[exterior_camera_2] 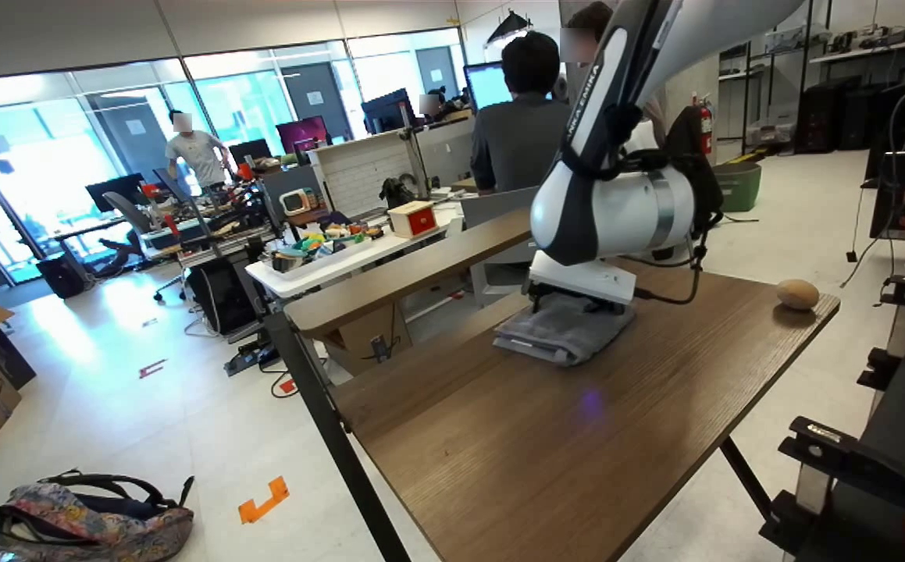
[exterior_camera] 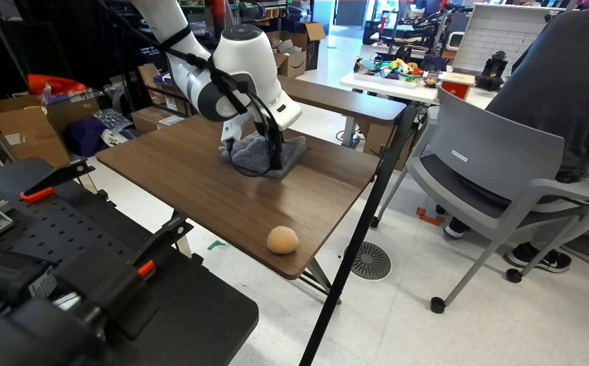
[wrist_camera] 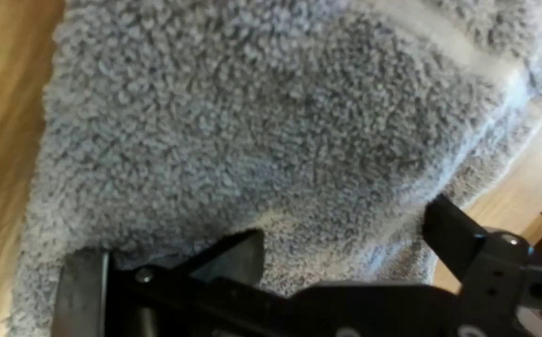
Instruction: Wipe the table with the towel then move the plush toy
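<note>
The grey towel (exterior_camera: 294,150) lies folded and rumpled on the brown table (exterior_camera: 192,178), beneath the hand. Its cloth (wrist_camera: 233,117) fills most of the wrist view. There my gripper (wrist_camera: 345,220) stands wide open, one finger (wrist_camera: 451,234) at the right near a fold's edge, the opposite one on the left. Towel surface shows between them, not pinched; the exact contact is hard to tell. In an exterior view the hand sits low right over the towel (exterior_camera_2: 557,336). Far from it, near a table corner, rests the round tan-orange plush toy (exterior_camera: 282,240), also visible as a small lump (exterior_camera_2: 797,294).
A narrower brown table (exterior_camera: 335,96) runs along one side, with a slanted black post (exterior_camera: 360,223) at the corner. A dark workbench (exterior_camera: 192,305) with black clamps (exterior_camera: 162,241) stands close to another edge. Beyond are a grey chair (exterior_camera: 497,137) and a seated person.
</note>
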`<state>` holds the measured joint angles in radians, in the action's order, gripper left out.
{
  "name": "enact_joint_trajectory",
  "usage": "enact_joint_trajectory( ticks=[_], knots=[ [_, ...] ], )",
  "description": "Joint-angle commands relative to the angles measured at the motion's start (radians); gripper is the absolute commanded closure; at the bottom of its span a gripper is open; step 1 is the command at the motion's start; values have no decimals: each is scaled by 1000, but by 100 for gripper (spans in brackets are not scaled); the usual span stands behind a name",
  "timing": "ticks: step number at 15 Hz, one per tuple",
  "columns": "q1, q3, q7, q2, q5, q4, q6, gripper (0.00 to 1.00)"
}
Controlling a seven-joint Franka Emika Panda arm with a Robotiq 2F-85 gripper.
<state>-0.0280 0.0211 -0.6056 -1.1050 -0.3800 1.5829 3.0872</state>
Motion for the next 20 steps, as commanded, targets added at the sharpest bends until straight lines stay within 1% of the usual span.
enact_joint_trajectory(
  ticks=[1, 3, 5, 6, 7, 9, 10, 14, 15, 16, 19, 20],
  knots=[
    [-48, 146, 3, -21, -4, 104, 7, 0],
    [-88, 238, -13, -29, 2, 124, 14, 0],
    [-156, 329, -35, -39, 9, 149, -11, 0],
    [-186, 353, -27, -38, 21, 171, -24, 0],
    [-184, 320, 10, -23, 37, 195, -26, 0],
    [-177, 238, 85, 21, 56, 244, 20, 0],
    [-177, 196, 115, 43, 56, 269, 54, 0],
    [-152, 21, 227, 137, 58, 374, 125, 0],
    [-142, -35, 250, 142, 62, 390, 160, 0],
    [-125, -101, 273, 133, 69, 397, 220, 0],
    [-80, -273, 315, 91, 115, 390, 277, 0],
    [-72, -309, 322, 76, 135, 382, 290, 0]
  ],
)
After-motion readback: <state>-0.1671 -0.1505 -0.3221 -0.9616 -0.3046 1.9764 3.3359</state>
